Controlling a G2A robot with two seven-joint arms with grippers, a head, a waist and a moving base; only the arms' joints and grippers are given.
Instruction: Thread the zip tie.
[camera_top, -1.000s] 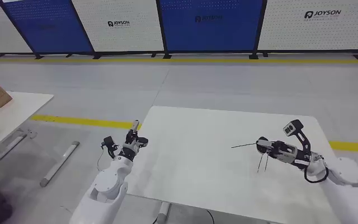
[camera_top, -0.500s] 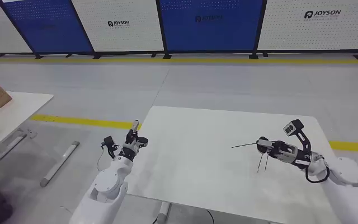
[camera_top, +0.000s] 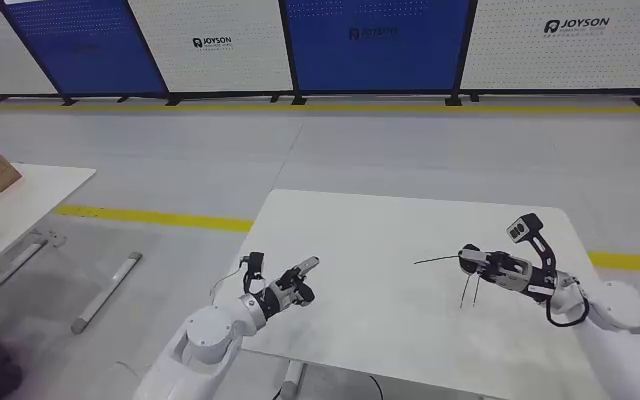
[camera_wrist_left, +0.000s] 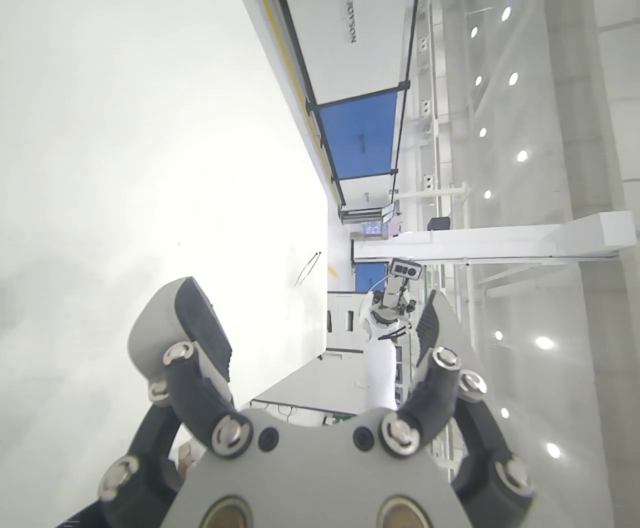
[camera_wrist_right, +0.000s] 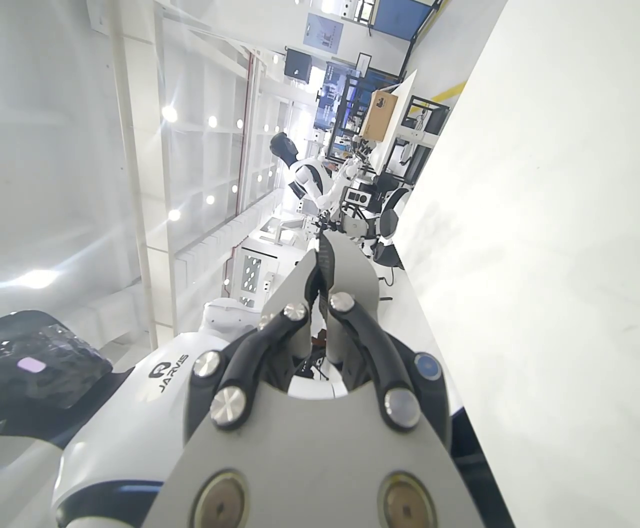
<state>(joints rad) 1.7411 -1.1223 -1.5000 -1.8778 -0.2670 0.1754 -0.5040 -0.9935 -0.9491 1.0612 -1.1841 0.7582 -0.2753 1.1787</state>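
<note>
Logo print on white wall panels (camera_top: 212, 42); fainter, perhaps same, on blue panel (camera_top: 367, 33); mark on cardboard box (camera_wrist_right: 381, 116).

From the top camera the tie (camera_top: 437, 260) is a hairline running out at nine o'clock from my right gripper (camera_top: 468, 262). Its near end vanishes into the gripper, so I can't tell which end is held. On the right wrist camera the fingers (camera_wrist_right: 350, 280) press together and I can't make out what lies between them. The loose ties (camera_top: 468, 290) at six o'clock of that gripper are too thin to tell head from tail, or whether they touch. My right arm (camera_top: 600, 310) is cut off at four o'clock.
</note>
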